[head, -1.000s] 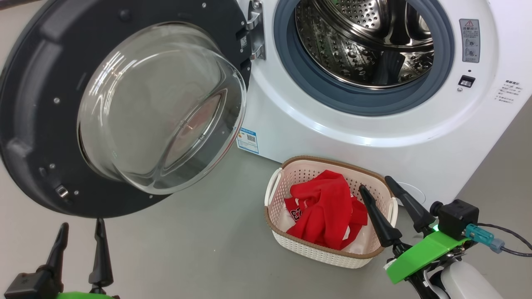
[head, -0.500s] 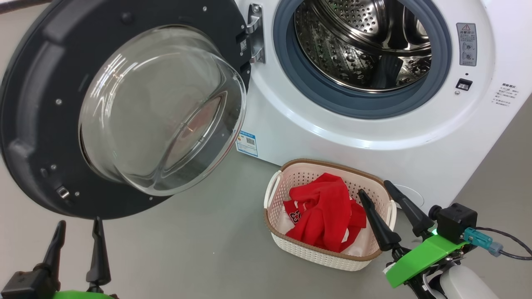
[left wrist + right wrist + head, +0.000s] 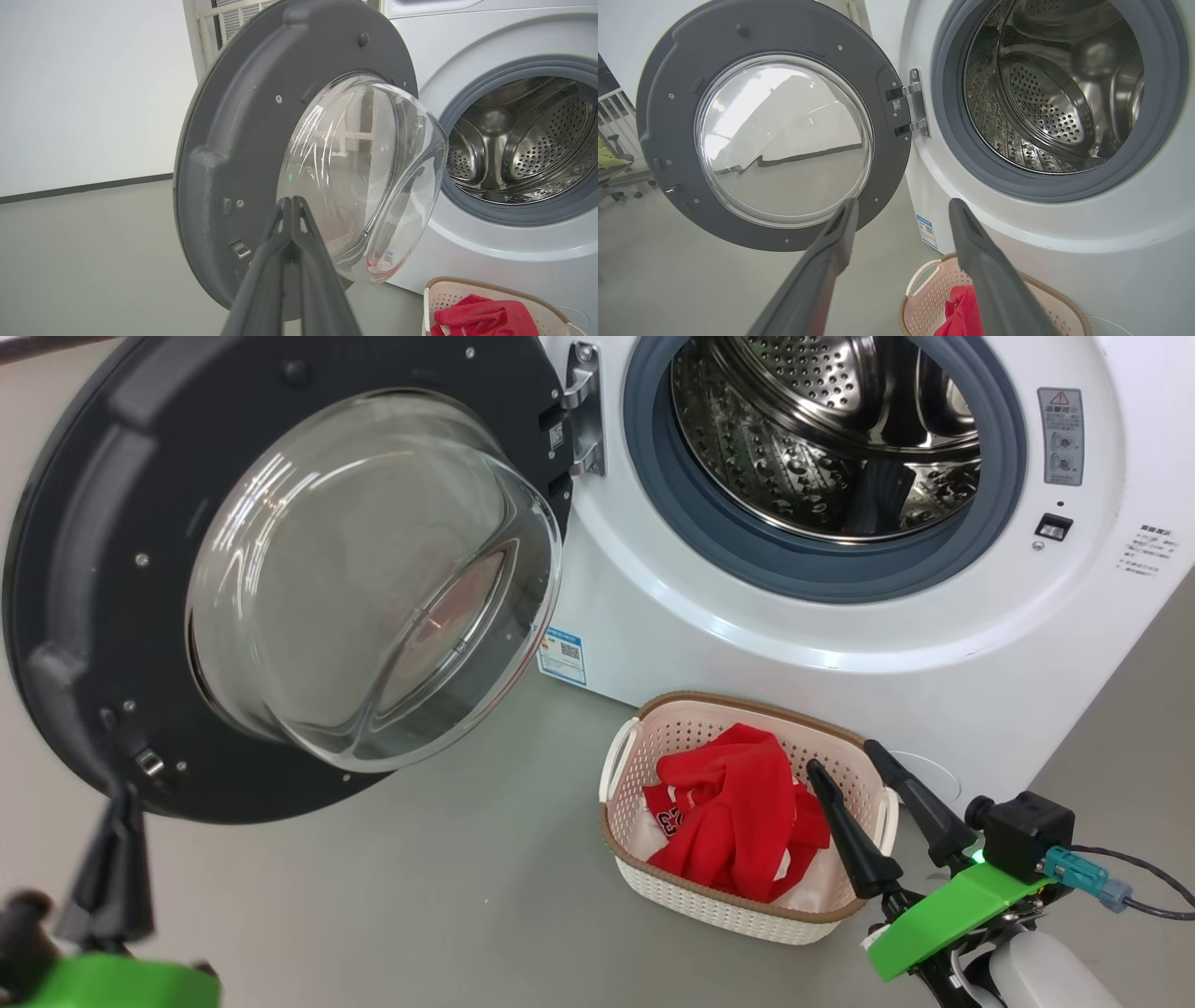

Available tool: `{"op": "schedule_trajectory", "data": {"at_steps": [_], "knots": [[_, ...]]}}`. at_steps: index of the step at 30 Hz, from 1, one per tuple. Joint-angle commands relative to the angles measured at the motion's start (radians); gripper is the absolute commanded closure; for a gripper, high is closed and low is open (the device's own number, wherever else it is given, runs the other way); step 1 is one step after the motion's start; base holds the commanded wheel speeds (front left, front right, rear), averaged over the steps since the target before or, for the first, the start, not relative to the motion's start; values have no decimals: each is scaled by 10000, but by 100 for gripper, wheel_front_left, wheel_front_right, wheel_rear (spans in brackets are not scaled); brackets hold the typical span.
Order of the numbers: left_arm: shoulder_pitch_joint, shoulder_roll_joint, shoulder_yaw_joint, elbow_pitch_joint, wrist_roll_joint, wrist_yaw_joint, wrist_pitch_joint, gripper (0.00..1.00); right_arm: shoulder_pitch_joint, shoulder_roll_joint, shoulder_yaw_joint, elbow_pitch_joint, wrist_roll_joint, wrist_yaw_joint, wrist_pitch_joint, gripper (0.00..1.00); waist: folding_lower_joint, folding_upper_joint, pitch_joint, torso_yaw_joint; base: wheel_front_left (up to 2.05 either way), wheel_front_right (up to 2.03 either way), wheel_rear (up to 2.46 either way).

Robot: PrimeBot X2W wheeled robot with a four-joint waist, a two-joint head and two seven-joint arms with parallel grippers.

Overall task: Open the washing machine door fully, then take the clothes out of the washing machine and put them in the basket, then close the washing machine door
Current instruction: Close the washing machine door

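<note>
The washing machine door (image 3: 84, 569) (image 3: 224, 154) (image 3: 663, 107) hangs wide open to the left, dark grey inner side and clear glass bowl (image 3: 373, 579) facing me. The white washing machine (image 3: 840, 644) shows a bare steel drum (image 3: 822, 429) (image 3: 1041, 93). Red and white clothes (image 3: 738, 807) lie in the cream basket (image 3: 719, 905) (image 3: 924, 298) on the floor before it. My left gripper (image 3: 117, 803) (image 3: 292, 203) is shut with nothing in it, its tips just below the door's lower edge. My right gripper (image 3: 845, 756) (image 3: 901, 207) stands open above the basket's right end.
Grey floor (image 3: 448, 896) spreads in front of the machine and under the door. A white wall (image 3: 84, 84) with a dark skirting stands left of the machine. A chair with a green thing (image 3: 609, 161) sits far left. A cable (image 3: 1148, 887) trails from my right wrist.
My left gripper has shut and risen toward the door's lower edge. The right gripper, door, basket and clothes stay as they were; the camera shifted slightly.
</note>
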Motion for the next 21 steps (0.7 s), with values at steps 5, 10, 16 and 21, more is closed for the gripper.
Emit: {"op": "schedule_trajectory", "data": {"at_steps": [5,10,16,21], "knots": [[-1376,841,1008,-956,-652,-341,418,100,-19,-43,130,-269,81,16,-48,0,0,-1,127,84,0,0,0],[-2479,1487,1647,-1361,-1610,-836,1163,100,-89,-122,196,-230,102,16,-48,0,0,-1,258,85,0,0,0],[-4009,1962,2542,-878,-3142,-1167,2049,100,-210,-198,271,-216,131,16,-48,0,0,-1,422,-30,0,0,0],[-5250,2055,3538,760,-5086,-1371,2846,100,-354,-316,327,-206,130,16,-48,0,0,-1,657,-202,0,0,0]]}}
